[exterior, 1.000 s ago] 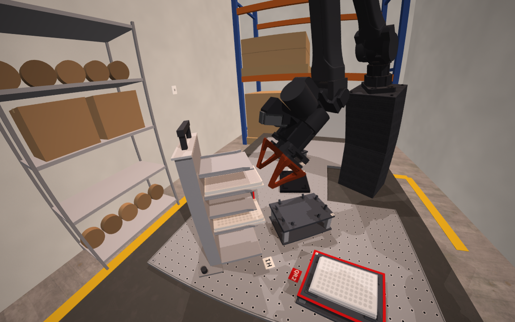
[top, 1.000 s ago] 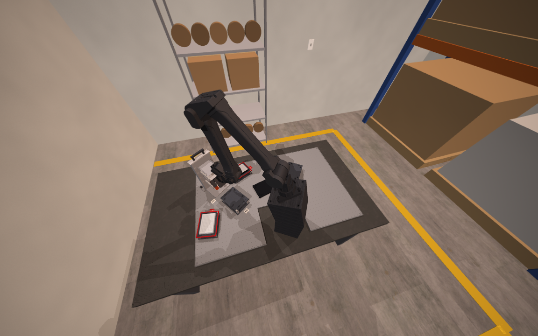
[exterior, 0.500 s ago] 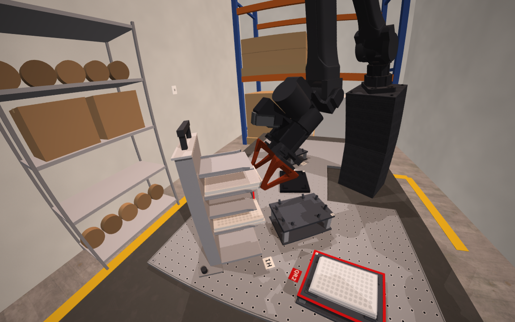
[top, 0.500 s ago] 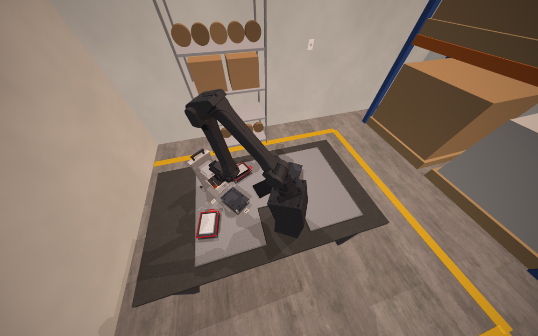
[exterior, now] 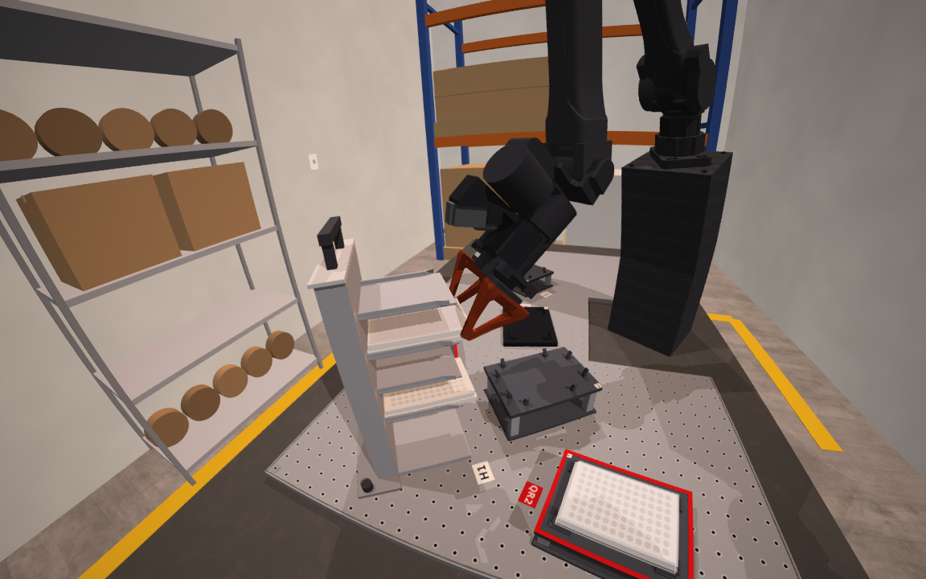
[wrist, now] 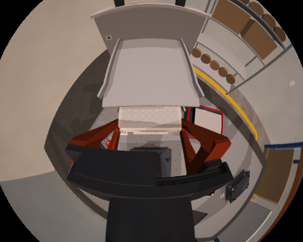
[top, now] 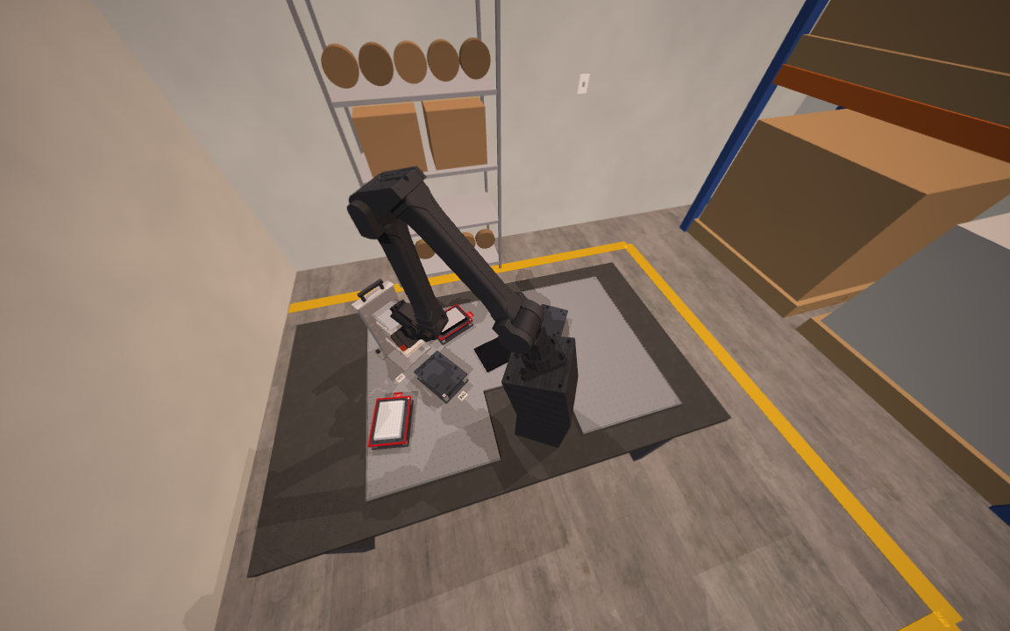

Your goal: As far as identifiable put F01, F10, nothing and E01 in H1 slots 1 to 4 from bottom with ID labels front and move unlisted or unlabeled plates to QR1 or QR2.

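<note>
Hotel H1 [exterior: 340, 345] has two plates. The upper plate [exterior: 415, 330] [wrist: 149, 115] lies under the top shelf [exterior: 401, 291] [wrist: 151, 74], which is bare and has a 4 beside it in the wrist view. My gripper [wrist: 149, 122] is shut on the upper plate: its orange fingertips meet both side edges at the front end. Small marks show at that end's left, too small to read. The lower plate [exterior: 427, 396] stands further down, with a bare shelf between. White plates sit in QR2 [exterior: 628, 475], plate [exterior: 617, 511], and in the other red-framed nest [wrist: 222, 122], plate [wrist: 209, 122].
A dark raised nest with pegs [top: 440, 375] [exterior: 542, 385] stands in front of the hotel. A low black nest [top: 490, 355] [exterior: 530, 327] lies nearer the arm base. Another dark nest [top: 554, 320] [wrist: 238, 186] stands beyond it. The hotel's post has a black handle [exterior: 329, 241] on top.
</note>
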Controlling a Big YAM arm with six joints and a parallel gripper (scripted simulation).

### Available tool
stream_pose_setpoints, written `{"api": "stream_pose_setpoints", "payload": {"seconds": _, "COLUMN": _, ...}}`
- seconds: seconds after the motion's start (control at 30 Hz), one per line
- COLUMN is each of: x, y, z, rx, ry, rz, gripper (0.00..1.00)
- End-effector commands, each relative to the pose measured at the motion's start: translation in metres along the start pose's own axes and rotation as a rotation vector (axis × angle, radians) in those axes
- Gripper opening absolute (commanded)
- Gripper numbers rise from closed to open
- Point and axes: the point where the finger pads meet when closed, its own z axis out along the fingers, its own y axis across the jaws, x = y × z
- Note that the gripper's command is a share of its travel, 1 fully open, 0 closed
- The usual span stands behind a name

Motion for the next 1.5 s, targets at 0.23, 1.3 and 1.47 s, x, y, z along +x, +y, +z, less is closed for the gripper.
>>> {"api": "stream_pose_setpoints", "payload": {"seconds": 0.23, "x": -0.010, "y": 0.000, "z": 0.000, "rx": -0.002, "ry": -0.021, "rz": 0.002, "gripper": 0.86}}
{"api": "stream_pose_setpoints", "payload": {"seconds": 1.3, "x": 0.017, "y": 0.003, "z": -0.018, "rx": -0.006, "ry": -0.010, "rz": 0.005, "gripper": 0.86}}
{"api": "stream_pose_setpoints", "payload": {"seconds": 1.47, "x": 0.021, "y": 0.003, "z": -0.022, "rx": -0.006, "ry": -0.009, "rz": 0.004, "gripper": 0.86}}
